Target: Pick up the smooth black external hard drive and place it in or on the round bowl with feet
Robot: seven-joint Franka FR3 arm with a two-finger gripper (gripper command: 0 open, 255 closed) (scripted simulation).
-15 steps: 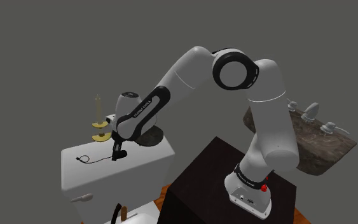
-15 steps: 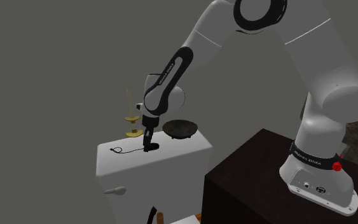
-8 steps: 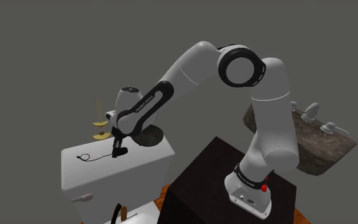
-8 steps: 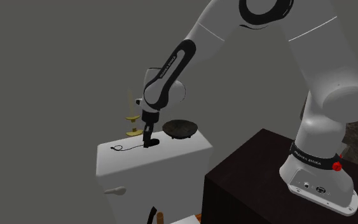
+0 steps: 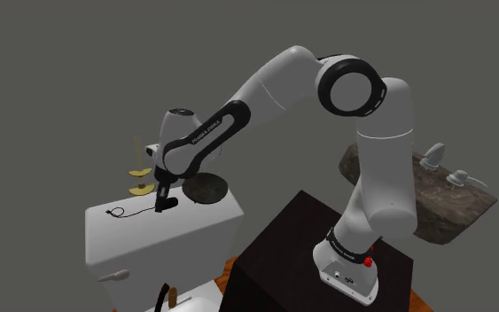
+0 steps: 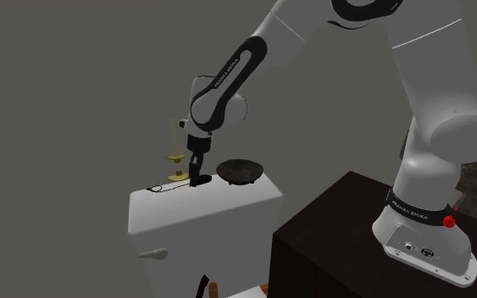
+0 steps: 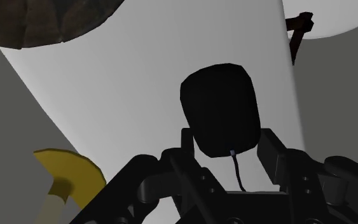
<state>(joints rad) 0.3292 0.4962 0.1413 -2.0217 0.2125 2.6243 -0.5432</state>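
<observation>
Clasped hard drive (image 7: pixel 220 108) between bowl (image 6: pixel 240 170), yellow stand (image 7: pixel 66 167)

The hard drive (image 7: pixel 220 105) is black and smooth, with no shine on it at all. A thin black cord (image 7: pixel 238 172) hangs from it. The tool (image 7: pixel 227 145) is black too, and it looks hard and dull. The bowl (image 7: pixel 44 22) looks rough and speckled brown, like stone. The worktop (image 5: pixel 451 208) has the same blotchy stone look. The tank (image 7: pixel 126 95) is plain white and smooth. The arm (image 5: pixel 269 84) is smooth and white with a soft shine. The candle holder (image 7: pixel 66 175) is a flat yellow.
</observation>
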